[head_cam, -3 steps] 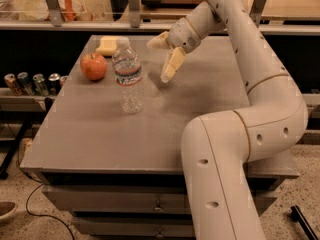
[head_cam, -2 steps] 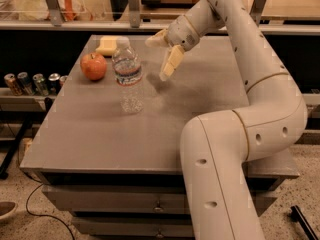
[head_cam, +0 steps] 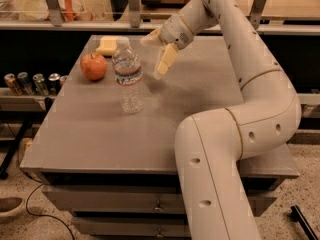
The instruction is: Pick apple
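Camera view, fingers spread above grey table

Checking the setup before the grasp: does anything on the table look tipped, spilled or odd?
Nothing stands out. The bottle stands upright near the apple and sponge, nothing spilled on the table; the open claw hovers beside the bottle.

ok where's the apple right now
Camera view: the apple sits far left on the table, beside the bottle and near the sponge; the gripper hovers right of the bottle.
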`<act>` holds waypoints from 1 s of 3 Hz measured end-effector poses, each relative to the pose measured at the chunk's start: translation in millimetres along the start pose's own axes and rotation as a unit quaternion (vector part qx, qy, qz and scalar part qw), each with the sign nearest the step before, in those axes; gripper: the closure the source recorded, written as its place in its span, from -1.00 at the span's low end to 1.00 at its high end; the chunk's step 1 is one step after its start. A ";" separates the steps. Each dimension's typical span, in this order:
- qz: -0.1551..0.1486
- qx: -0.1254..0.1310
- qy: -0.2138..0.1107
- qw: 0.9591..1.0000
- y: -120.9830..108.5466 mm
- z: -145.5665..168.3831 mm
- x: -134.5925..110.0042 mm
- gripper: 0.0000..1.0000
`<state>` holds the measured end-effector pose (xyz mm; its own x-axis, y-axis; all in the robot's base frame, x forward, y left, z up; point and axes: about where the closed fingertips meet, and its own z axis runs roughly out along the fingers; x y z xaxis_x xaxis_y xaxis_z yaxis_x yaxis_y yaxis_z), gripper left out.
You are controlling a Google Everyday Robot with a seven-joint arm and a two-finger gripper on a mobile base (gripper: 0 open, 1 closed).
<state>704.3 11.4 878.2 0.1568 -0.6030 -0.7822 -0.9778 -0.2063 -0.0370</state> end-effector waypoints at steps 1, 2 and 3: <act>-0.002 0.016 -0.015 1.000 -10.8 3.1 -2.7 -1.00; -0.010 0.017 -0.038 0.999 -13.7 6.8 -6.3 -1.00; -0.018 0.012 -0.057 0.998 -14.3 11.5 -9.5 -1.00</act>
<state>715.2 28.9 879.0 0.1767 -0.5042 -0.8453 -0.9750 -0.2071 -0.0803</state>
